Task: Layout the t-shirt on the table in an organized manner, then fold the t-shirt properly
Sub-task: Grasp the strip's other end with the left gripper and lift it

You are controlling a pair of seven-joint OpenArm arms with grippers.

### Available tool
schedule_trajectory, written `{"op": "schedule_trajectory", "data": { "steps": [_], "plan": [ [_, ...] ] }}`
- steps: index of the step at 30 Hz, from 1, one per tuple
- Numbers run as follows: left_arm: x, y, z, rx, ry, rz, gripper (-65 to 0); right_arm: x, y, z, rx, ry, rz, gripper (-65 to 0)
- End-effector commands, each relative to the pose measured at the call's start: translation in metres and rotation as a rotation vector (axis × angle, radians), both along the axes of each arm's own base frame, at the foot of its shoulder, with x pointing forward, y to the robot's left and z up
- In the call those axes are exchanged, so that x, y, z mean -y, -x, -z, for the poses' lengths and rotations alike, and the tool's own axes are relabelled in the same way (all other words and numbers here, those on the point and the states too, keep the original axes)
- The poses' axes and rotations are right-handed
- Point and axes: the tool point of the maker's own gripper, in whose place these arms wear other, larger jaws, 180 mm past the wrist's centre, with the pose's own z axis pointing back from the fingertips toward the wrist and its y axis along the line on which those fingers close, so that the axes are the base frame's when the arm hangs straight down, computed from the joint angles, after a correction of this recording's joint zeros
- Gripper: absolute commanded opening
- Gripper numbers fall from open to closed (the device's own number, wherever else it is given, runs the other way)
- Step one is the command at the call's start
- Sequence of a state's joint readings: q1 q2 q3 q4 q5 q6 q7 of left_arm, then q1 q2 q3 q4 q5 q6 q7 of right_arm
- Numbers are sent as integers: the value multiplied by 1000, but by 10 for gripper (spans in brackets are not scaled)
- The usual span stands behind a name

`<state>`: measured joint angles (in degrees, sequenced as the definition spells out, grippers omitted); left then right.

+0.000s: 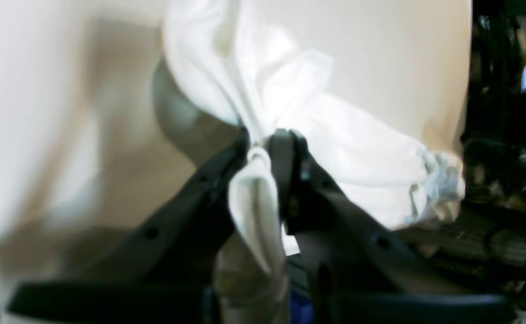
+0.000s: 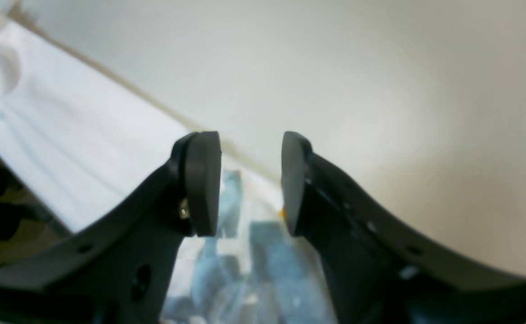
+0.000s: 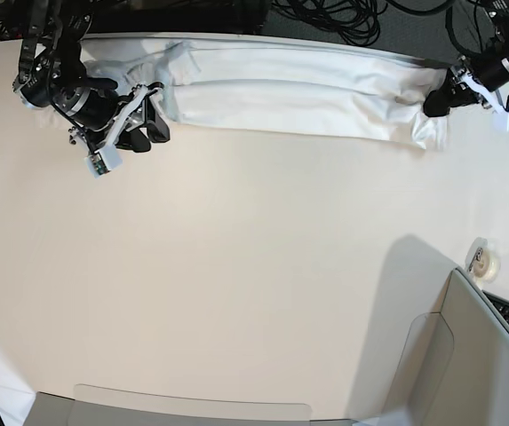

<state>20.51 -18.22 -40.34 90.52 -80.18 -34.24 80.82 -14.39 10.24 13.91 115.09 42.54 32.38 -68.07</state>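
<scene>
Folding: the left gripper (image 1: 263,144) pinches one end of the t-shirt (image 3: 298,93), stretched along the table's (image 3: 254,266) far edge; right gripper (image 2: 250,180) fingers spread, empty, beside the other end. Next, probably, fold the held end in toward the middle.

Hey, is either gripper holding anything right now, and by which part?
The left gripper is pinching a bunched fold at one end of the t-shirt. The right gripper is open, holding nothing.
</scene>
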Motion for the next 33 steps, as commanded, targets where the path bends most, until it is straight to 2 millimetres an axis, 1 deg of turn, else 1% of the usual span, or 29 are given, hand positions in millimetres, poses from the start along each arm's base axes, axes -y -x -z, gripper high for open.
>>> {"op": "schedule_trajectory", "data": {
  "steps": [1,3,5,7,9,11,13,15,17,20,25,29,31,33],
  "plan": [
    [3,-7,-18,65,-18,15,-650,3,-7,-13,50,-17,14,-423],
    [16,-10,-30,108,-39,47,-650,19,-10,-16,61,-5,60,-423],
    [41,-9,-37,127,-53,132,-650,40,-13,-19,75,13,124,-423],
    [66,-9,-39,136,-41,215,-650,62,-12,-22,84,35,186,-423],
    [95,-8,-36,130,-2,305,-650,88,-9,-25,88,62,261,-423],
    [123,-4,-30,113,40,391,-650,108,-1,-25,80,86,318,-423],
    [153,-9,-33,135,75,487,-650,128,8,-25,74,107,374,-423],
    [175,-12,-37,153,101,561,-650,141,18,-24,60,125,414,-423],
    [195,-16,-42,178,120,630,-650,153,28,-22,43,143,447,-423],
    [220,-21,-51,214,147,704,-650,166,41,-19,21,163,489,-423],
    [250,-21,-60,248,191,783,-650,187,60,-19,-2,195,554,-423],
    [271,-17,-60,246,236,805,-650,201,71,-22,-7,218,600,-423],
    [282,-16,-56,238,226,814,-650,204,73,-23,-8,223,611,-423],
    [292,-17,-55,245,213,829,-650,204,75,-22,-15,226,610,-423]
  ]
}}
